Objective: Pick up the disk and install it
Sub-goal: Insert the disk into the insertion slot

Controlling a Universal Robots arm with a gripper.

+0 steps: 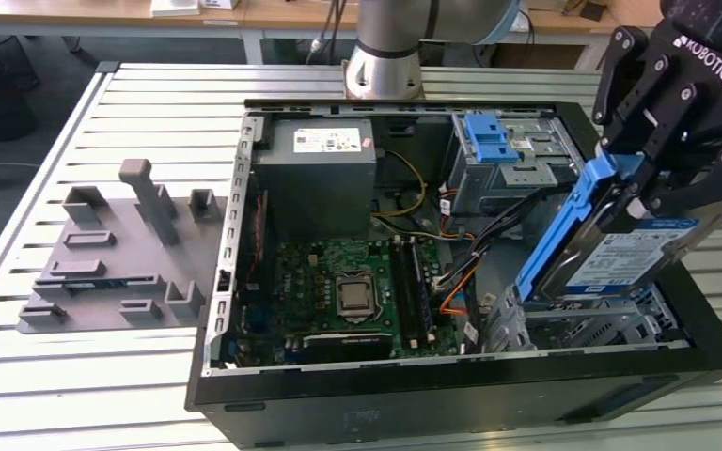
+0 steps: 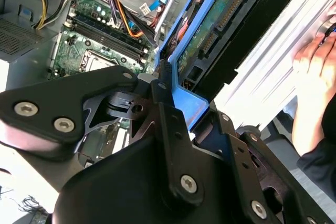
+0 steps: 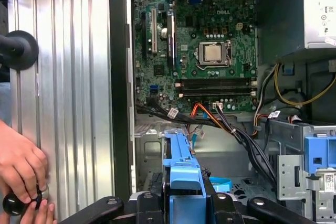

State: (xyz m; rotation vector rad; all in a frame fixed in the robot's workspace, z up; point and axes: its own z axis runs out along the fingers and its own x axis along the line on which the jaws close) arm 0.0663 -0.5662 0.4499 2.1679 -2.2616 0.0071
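Note:
The disk (image 1: pixel 624 256) is a silver hard drive with a white-and-blue label and a blue carrier frame (image 1: pixel 564 233). It hangs tilted, its lower end at the metal drive cage (image 1: pixel 587 327) in the open computer case's front corner, on the exterior view's right. My gripper (image 1: pixel 665 180) is shut on the disk's upper end. The second wrist view shows the disk's green circuit-board underside (image 2: pixel 210 30) and the black fingers (image 2: pixel 163 103) on the blue frame. In the first wrist view the blue frame (image 3: pixel 184 174) sits between the fingers, above the case.
The open black case (image 1: pixel 462 395) holds a motherboard (image 1: pixel 349 291), a grey power-supply box (image 1: pixel 317 164), cable bundles (image 1: pixel 462 244) and a bare blue latch (image 1: pixel 493 141) on the front bay. A grey fixture (image 1: pixel 117 254) lies on the slatted table. A person's hand (image 3: pixel 21 166) rests beside the case.

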